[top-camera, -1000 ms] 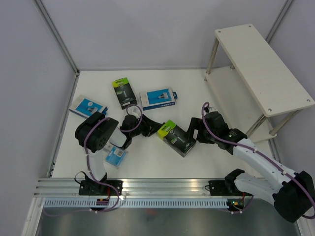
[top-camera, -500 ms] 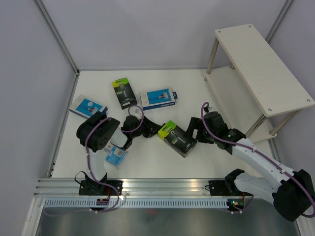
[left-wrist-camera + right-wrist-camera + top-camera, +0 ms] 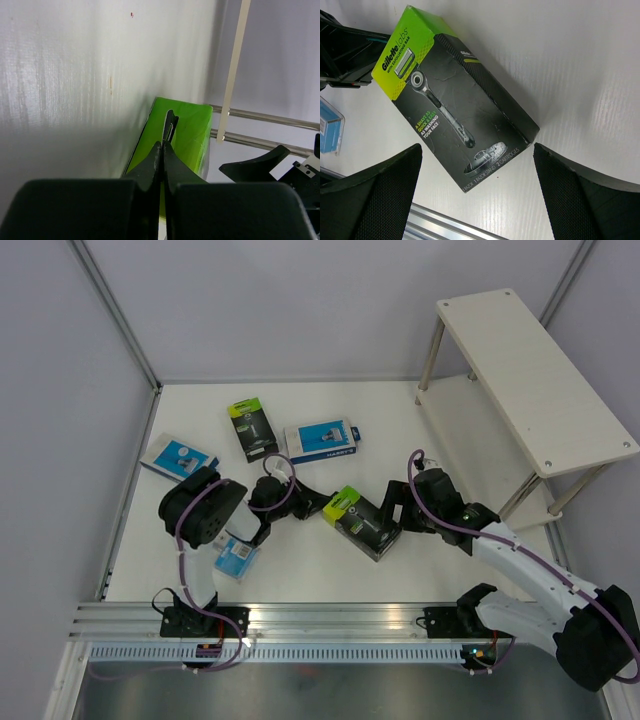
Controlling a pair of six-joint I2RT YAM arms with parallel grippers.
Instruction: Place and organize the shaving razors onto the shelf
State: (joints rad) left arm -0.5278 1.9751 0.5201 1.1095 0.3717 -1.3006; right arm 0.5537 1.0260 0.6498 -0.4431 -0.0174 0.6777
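Observation:
A black razor box with a lime-green top (image 3: pixel 363 521) lies flat in the middle of the table. My left gripper (image 3: pixel 320 505) is shut, its tips (image 3: pixel 163 146) at the green end (image 3: pixel 187 135). A thin tab stands right at the tips; whether it is pinched I cannot tell. My right gripper (image 3: pixel 477 150) is open over the box's dark end (image 3: pixel 485 135), one finger on each side and neither touching it. A second black box (image 3: pixel 253 428), two blue-and-white boxes (image 3: pixel 322 441) (image 3: pixel 178 456) and a small blister pack (image 3: pixel 236 557) lie on the table. The shelf (image 3: pixel 540 370) stands at the far right with bare boards.
Grey walls with metal posts (image 3: pixel 115 315) close in the table on the left and at the back. An aluminium rail (image 3: pixel 330 618) runs along the near edge. The left arm's body (image 3: pixel 195 510) sits low between the blister pack and the left blue-and-white box.
My left gripper has closed its fingers at the green end of the middle box and edged slightly right. The right gripper stays open in place.

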